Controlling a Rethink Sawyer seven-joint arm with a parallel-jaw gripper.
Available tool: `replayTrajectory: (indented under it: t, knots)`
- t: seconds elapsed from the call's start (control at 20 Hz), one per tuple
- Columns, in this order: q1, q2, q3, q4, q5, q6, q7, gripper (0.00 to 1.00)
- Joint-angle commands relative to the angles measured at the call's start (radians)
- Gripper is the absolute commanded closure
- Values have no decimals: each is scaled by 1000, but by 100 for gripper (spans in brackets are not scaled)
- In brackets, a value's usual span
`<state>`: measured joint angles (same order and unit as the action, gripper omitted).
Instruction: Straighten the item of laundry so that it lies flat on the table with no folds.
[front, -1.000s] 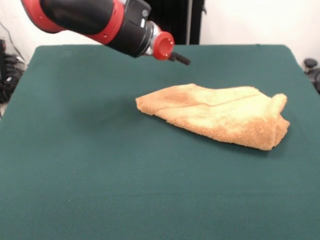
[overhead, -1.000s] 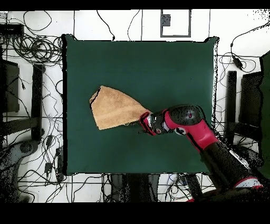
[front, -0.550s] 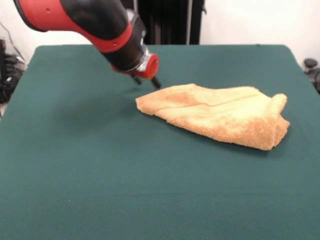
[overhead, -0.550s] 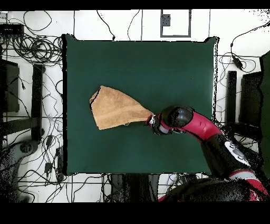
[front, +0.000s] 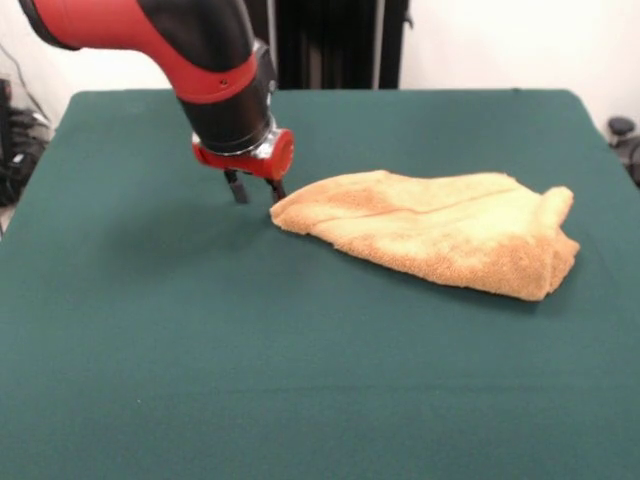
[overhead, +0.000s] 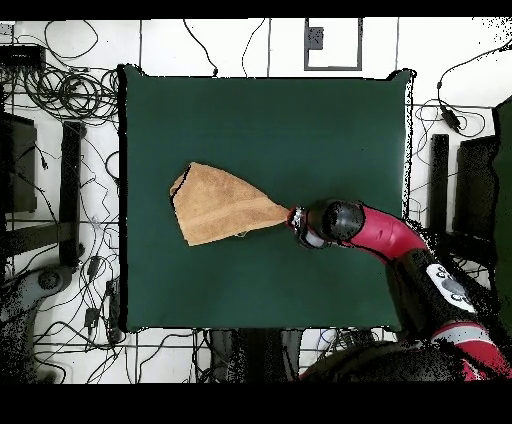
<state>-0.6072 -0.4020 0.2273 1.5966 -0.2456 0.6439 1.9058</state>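
The towel (front: 440, 230) lies crumpled right of centre in the front view, folded over itself into a long wedge. Its narrow end points toward the left of the frame and its bulkier, doubled-up end sits at the right, where a flap stands up a little. A crease line runs along its top from the narrow end toward the right. The cloth is orange-tan terry, darker near the narrow end. From overhead the towel (overhead: 215, 205) shows as a rough triangle left of centre on the green table (overhead: 330, 120), wide side at the left, tip pointing right.

My arm (front: 190, 50) comes in from the upper left of the front view and bends down, so that my wrist points almost straight at the tabletop (front: 300, 380). My claw (front: 255, 189) hangs just at the towel's narrow tip, low over the cloth surface. The two dark fingers (front: 236, 187) stand apart with nothing between them; the one on the right in the front view is at the very edge of the tip, and I cannot tell whether it touches. Overhead, my claw (overhead: 298, 216) sits at the triangle's right point.
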Motion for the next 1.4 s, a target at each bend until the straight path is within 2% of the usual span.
replayTrajectory:
  t: [0.05,0.35,0.75,0.85,0.9,1.1,1.4]
  knots:
    - [7,4,66,-41,46,-138,106,0]
    - [-10,-8,96,27,80,-267,167,0]
    - [-41,2,159,52,122,-279,113,0]
    - [-68,27,196,63,162,-222,95,0]
    - [-96,51,230,82,215,-160,100,0]
    - [-156,118,303,123,327,-66,102,0]
    - [-164,138,318,146,406,21,93,0]
